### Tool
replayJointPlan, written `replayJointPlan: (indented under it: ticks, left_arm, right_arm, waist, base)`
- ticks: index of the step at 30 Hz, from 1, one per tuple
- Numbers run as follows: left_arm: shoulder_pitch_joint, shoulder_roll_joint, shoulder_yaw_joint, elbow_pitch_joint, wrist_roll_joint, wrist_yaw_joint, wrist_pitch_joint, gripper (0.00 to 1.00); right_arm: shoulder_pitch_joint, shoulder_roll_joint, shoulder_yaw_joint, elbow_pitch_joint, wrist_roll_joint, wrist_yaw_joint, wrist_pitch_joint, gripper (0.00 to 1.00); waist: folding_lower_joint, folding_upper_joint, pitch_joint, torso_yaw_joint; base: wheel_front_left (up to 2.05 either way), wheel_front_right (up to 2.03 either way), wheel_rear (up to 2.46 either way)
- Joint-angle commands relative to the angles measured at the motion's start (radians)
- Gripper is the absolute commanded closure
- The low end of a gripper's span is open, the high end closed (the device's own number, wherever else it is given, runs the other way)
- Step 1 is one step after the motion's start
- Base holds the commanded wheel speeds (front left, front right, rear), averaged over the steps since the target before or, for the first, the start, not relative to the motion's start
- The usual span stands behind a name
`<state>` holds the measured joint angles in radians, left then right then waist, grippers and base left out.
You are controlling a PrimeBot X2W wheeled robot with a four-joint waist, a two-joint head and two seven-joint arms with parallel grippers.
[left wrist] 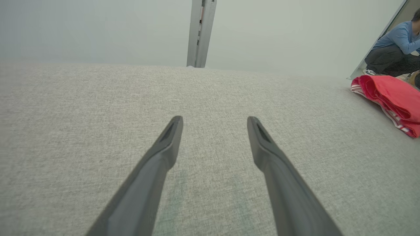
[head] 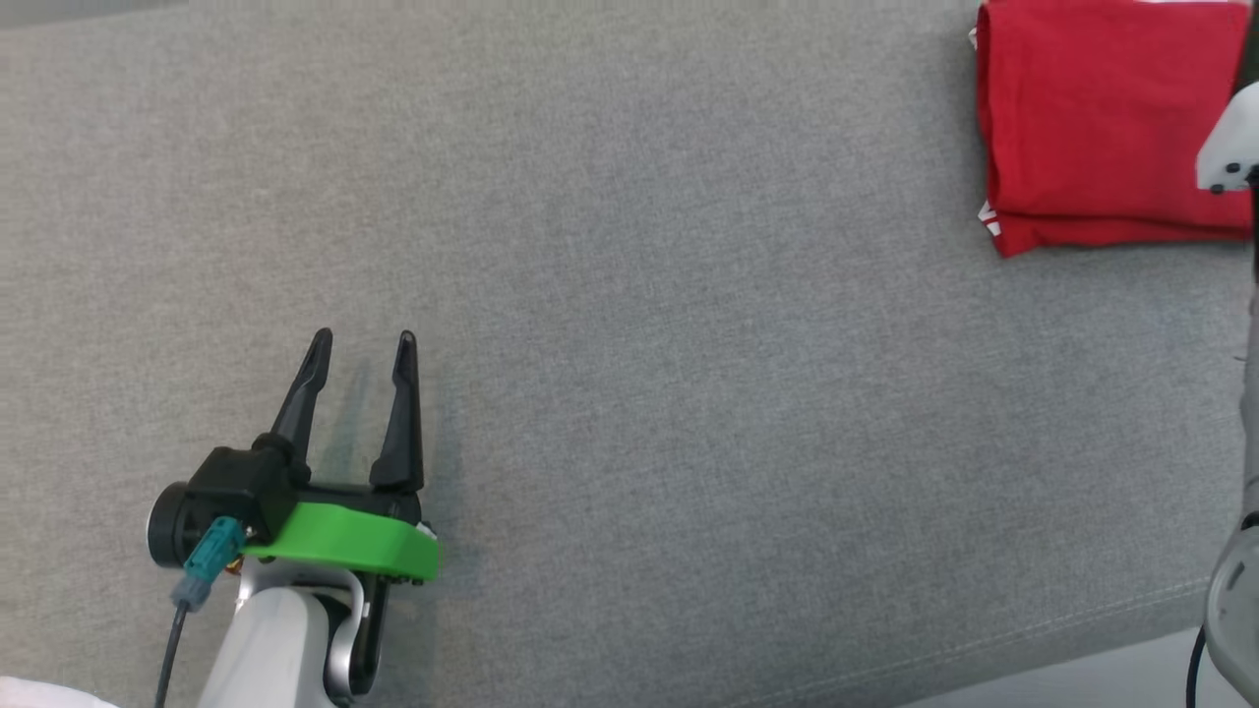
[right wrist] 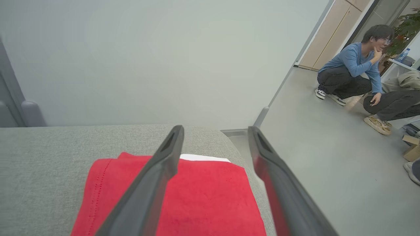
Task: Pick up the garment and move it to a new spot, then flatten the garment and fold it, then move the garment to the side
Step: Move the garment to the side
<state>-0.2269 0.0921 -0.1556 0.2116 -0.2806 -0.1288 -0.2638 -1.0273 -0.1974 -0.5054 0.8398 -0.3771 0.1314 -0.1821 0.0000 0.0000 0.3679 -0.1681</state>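
Where: garment (head: 1111, 118) lies folded at the cushion's (head: 689, 393) far right edge (set aside, I judge).
My hands: left gripper (head: 365, 336) wide, empty; right gripper (right wrist: 215, 128) wide above it, empty.
Left: nothing, seemingly.

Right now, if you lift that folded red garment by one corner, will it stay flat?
Probably not: the folded red garment is thin cloth in loose layers, so it would likely droop and unfold. It looks light, lying nearly flat on the grey cushion. Pushed, it might bunch up, since the cushion's weave looks rough.
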Motion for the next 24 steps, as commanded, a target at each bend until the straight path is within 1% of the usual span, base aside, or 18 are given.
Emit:
replayJointPlan:
  ticks: [1,5,10,14,16,19,24]
  left_arm:
    - [0.013,0.009,0.012,0.003,0.006,-0.003,0.0,0.0]
    - [0.025,0.008,0.038,0.006,0.002,-0.002,0.0,0.0]
    - [0.052,-0.001,0.075,0.015,-0.006,0.002,0.0,0.0]
    - [0.083,-0.013,0.102,0.03,-0.016,0.005,0.0,0.0]
    - [0.102,-0.019,0.112,0.031,-0.024,0.004,0.0,0.0]
    - [0.13,-0.026,0.123,0.033,-0.031,0.004,0.0,0.0]
    - [0.177,-0.034,0.143,0.033,-0.059,0.002,0.0,0.0]
  right_arm:
    - [-0.009,0.013,0.018,0.009,0.004,-0.002,-0.017,0.0]
    - [0.008,0.046,0.069,0.021,0.023,-0.002,-0.05,0.0]
    - [0.073,0.099,0.129,0.017,0.068,-0.002,-0.075,0.0]
    - [0.174,0.13,0.173,-0.007,0.125,-0.002,-0.082,0.0]
    - [0.229,0.137,0.2,-0.038,0.151,-0.002,-0.083,0.0]
    - [0.333,0.144,0.248,-0.102,0.224,-0.002,-0.083,0.0]
    - [0.499,0.143,0.382,-0.203,0.426,-0.002,-0.083,0.0]
  waist:
    - [0.0,0.0,-0.043,0.012]
    - [0.0,0.0,-0.096,0.031]
    - [0.0,0.0,-0.163,0.066]
    - [0.0,0.0,-0.21,0.099]
    - [0.0,0.0,-0.228,0.114]
    - [0.0,0.0,-0.249,0.131]
    - [0.0,0.0,-0.283,0.149]
  base:
    - [0.0,0.0,0.0]
    - [0.0,0.0,0.0]
    - [0.0,0.0,0.0]
    - [0.0,0.0,0.0]
    - [0.0,0.0,0.0]
    - [0.0,0.0,0.0]
    - [0.0,0.0,0.0]
